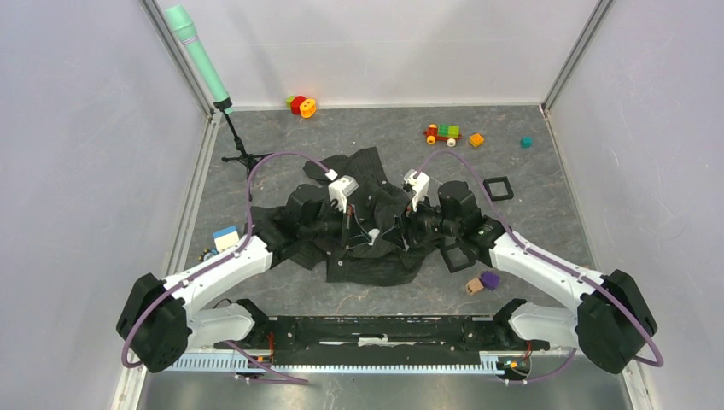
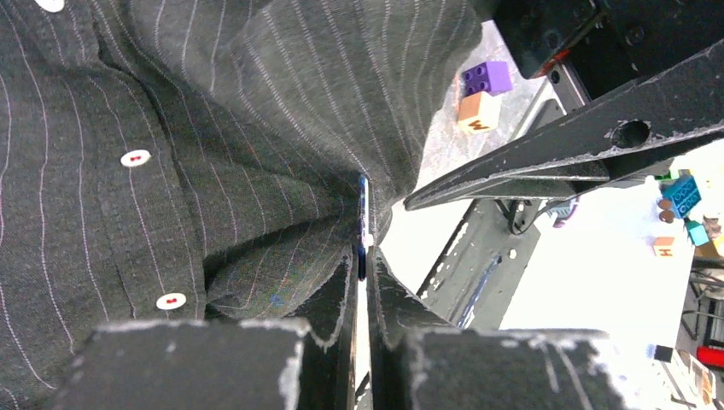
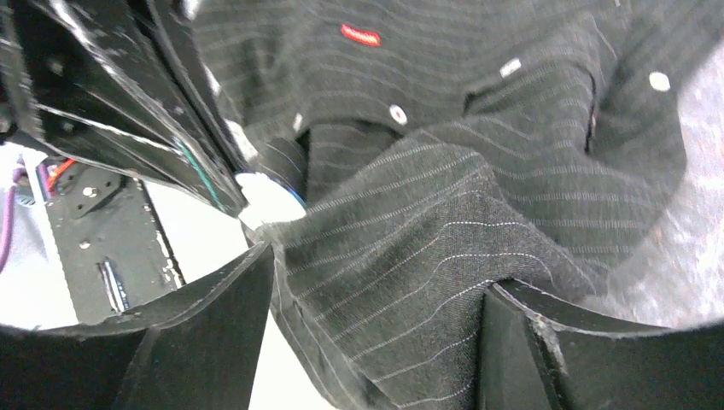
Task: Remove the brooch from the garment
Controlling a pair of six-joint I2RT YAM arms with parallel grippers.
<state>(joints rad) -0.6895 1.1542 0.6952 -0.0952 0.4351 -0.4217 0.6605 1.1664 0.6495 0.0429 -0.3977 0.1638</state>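
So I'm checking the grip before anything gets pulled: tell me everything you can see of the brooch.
The brooch shows edge-on in the left wrist view: a thin, glossy, dark-blue sliver standing roughly upright. Its lower end sits pinched between the closed fingertips of the left claw. Its upper part lies against a fold of the pinstriped garment. Its pale, rounded face shows in the right wrist view; its pin is hidden.

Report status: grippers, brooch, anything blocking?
Left gripper shut on the brooch, edge-on in a garment fold. Right gripper closing on a bunched fold beside it. Brooch not yet off; garment folds crowd it.
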